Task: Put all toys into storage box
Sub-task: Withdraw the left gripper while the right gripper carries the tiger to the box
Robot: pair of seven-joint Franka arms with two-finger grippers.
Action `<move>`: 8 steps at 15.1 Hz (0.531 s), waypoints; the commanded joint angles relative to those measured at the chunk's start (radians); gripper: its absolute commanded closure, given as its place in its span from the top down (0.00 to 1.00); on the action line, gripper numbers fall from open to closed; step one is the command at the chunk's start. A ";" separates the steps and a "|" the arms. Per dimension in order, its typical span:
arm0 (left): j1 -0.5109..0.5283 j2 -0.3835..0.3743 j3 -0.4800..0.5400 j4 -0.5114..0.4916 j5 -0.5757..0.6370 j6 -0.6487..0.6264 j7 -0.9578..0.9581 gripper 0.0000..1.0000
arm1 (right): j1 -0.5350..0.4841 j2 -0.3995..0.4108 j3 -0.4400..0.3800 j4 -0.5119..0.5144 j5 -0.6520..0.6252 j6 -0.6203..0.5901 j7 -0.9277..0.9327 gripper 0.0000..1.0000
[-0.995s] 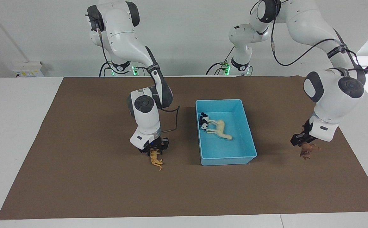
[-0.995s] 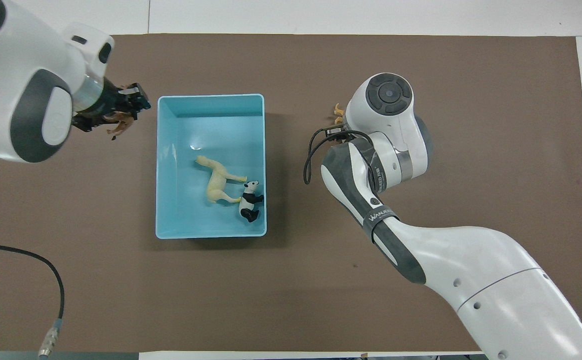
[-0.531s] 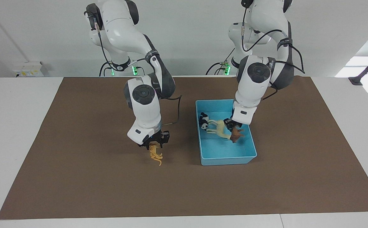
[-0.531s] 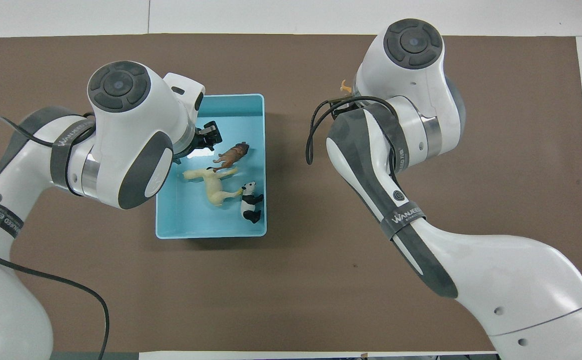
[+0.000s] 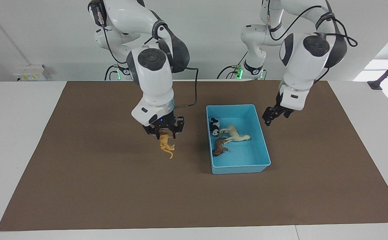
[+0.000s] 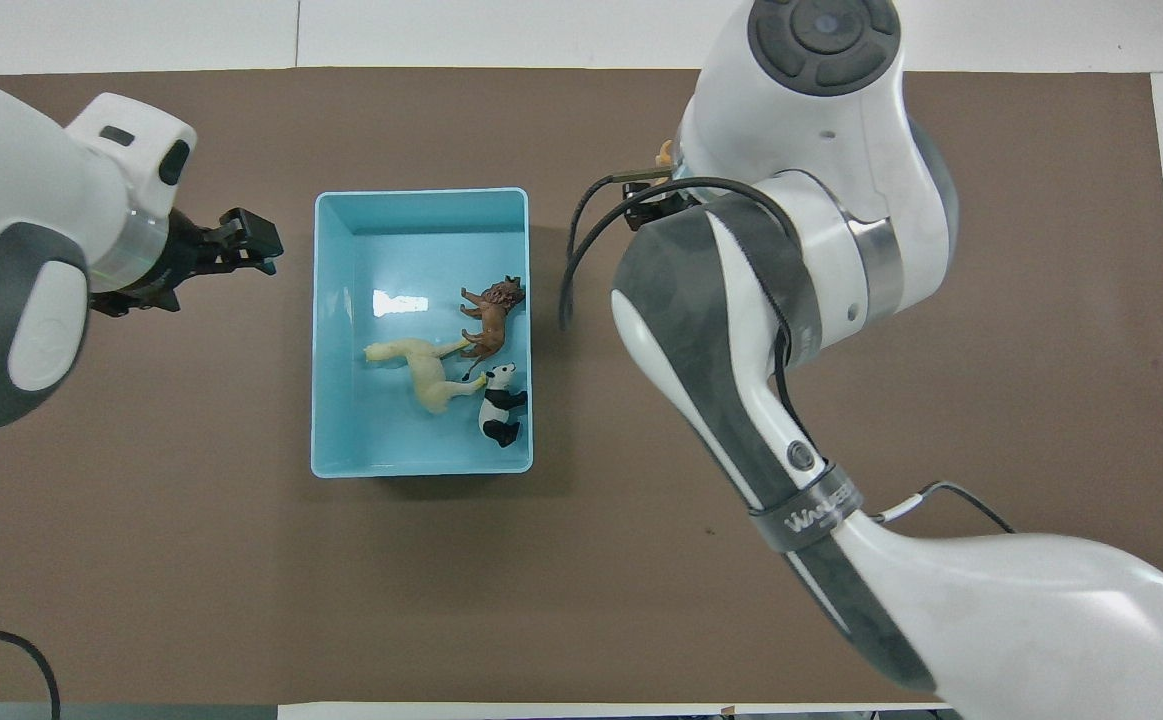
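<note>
Orange tiger (image 5: 165, 146) clamped in right gripper (image 5: 163, 132), hanging over mat beside storage box (image 5: 262, 145), toward right arm's end; left gripper (image 5: 274, 115) empty, fingers apart, over mat at box's rim toward left arm's end

Done: three of four toys in box
- horse (image 5: 235, 134): one
- panda (image 5: 215, 127): one
- lion (image 5: 219, 148): one

Left: tiger, one; box: one

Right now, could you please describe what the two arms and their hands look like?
Both arms are glossy white with dark grey joint caps and wrist bands printed in white lettering. Each ends in a small black two-finger hand: left hand, right hand. Thin black cables loop beside each forearm.
</note>
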 commanded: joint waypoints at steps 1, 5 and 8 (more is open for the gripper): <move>0.046 0.011 -0.005 0.054 -0.036 -0.121 0.171 1.00 | 0.108 0.051 -0.005 0.069 -0.002 0.032 0.119 0.00; 0.068 -0.001 -0.013 0.060 -0.079 -0.189 0.226 1.00 | 0.223 0.132 -0.006 0.060 -0.013 0.131 0.174 0.00; 0.083 -0.069 -0.015 0.005 -0.077 -0.209 0.252 1.00 | 0.263 0.184 -0.006 0.005 -0.024 0.244 0.183 0.00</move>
